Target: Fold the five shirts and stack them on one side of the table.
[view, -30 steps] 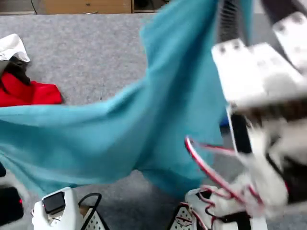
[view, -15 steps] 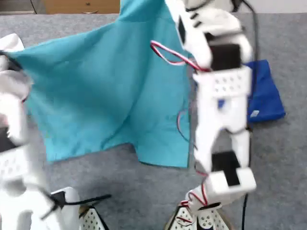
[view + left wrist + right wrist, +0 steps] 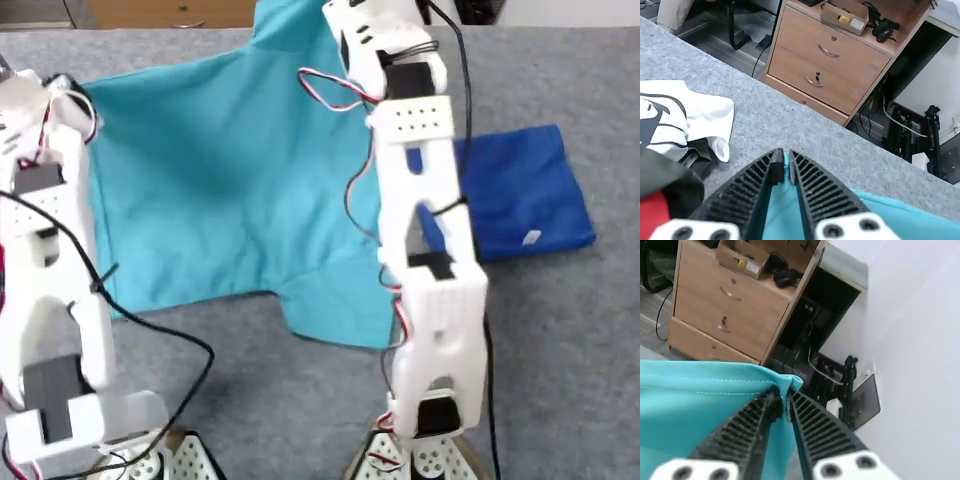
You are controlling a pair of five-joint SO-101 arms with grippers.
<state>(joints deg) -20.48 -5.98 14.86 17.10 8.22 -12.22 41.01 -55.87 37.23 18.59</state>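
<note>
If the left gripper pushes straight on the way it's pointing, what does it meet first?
Probably the grey table just beyond the left gripper, which is shut on the teal shirt; past the edge stands the drawer cabinet. Depth unclear.

- The spread shirt (image 3: 220, 190) lies on the table (image 3: 250, 400) between the two arms, reaching the far edge.
- The left gripper (image 3: 782, 167) is at its far left corner and the right gripper (image 3: 781, 402) at its far right corner (each corner pinched between the jaws).
- The folded shirt (image 3: 520, 195) lies right of the right arm, just beside the spread shirt.
- A heap of shirts (image 3: 675, 125) lies near the left gripper.
- A drawer cabinet (image 3: 825, 70) stands behind the table.
</note>
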